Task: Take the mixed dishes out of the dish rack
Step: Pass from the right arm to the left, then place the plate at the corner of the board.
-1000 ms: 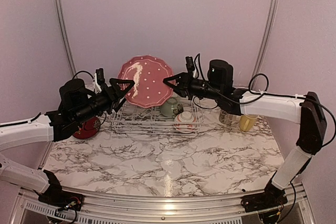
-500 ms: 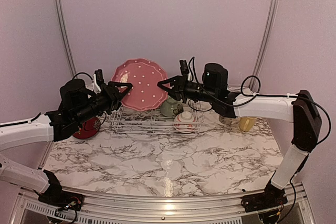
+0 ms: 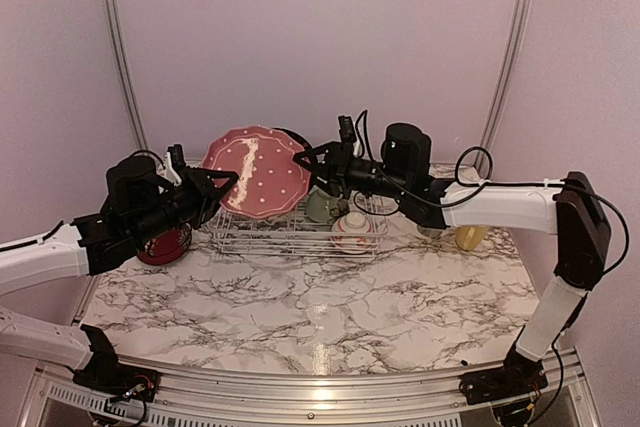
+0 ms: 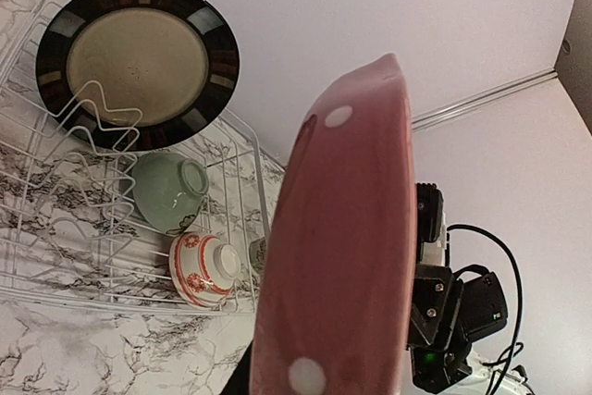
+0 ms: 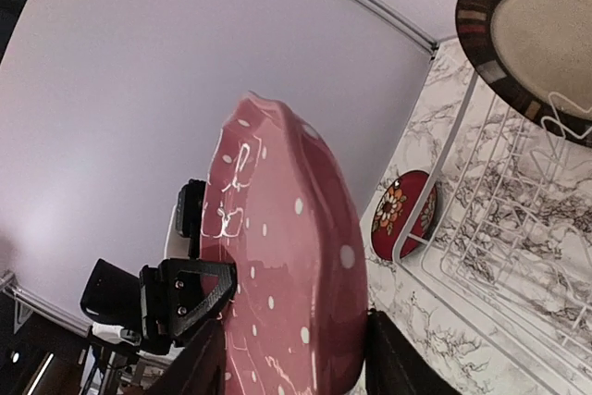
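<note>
My left gripper [image 3: 228, 182] is clamped on the left rim of the round pink white-dotted plate [image 3: 255, 172]. The plate is held on edge above the white wire dish rack [image 3: 250, 237]. My right gripper [image 3: 303, 161] straddles the plate's right rim; I cannot tell whether it pinches.

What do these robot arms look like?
Both the left arm and right arm have white tube-like links and chunky black joints. Thin black cables loop alongside. The left gripper and right gripper are black, with two angular open-framed fingers.
</note>
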`<control>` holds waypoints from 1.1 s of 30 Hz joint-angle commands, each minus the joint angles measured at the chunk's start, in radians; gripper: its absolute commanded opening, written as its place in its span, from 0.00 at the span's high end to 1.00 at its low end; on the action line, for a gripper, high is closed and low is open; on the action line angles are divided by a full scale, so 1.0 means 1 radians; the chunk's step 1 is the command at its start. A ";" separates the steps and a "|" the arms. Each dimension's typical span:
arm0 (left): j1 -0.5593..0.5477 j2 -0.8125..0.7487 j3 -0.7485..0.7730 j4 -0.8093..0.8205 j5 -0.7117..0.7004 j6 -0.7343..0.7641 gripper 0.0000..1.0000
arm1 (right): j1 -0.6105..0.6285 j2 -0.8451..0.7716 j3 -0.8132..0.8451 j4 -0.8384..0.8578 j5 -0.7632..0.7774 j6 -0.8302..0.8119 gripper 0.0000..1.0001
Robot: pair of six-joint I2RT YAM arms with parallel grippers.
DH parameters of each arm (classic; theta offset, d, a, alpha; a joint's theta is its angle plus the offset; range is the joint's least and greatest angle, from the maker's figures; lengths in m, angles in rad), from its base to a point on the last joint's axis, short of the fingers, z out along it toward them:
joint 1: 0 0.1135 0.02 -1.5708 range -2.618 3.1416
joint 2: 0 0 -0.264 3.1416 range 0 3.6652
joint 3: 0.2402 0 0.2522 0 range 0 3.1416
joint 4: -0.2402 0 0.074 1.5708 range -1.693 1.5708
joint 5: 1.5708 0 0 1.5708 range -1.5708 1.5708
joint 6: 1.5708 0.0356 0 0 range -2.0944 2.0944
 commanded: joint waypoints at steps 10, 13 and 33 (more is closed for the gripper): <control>0.359 -0.295 -0.129 -0.234 0.021 -0.126 1.00 | -0.039 -0.090 -0.013 0.030 0.126 -0.185 0.08; 0.559 -0.381 -0.171 -0.302 0.122 -0.114 1.00 | -0.053 -0.141 -0.032 -0.006 0.158 -0.244 0.08; 0.908 -0.292 -0.237 -0.241 0.385 -0.058 1.00 | -0.057 -0.219 -0.052 -0.087 0.181 -0.358 0.09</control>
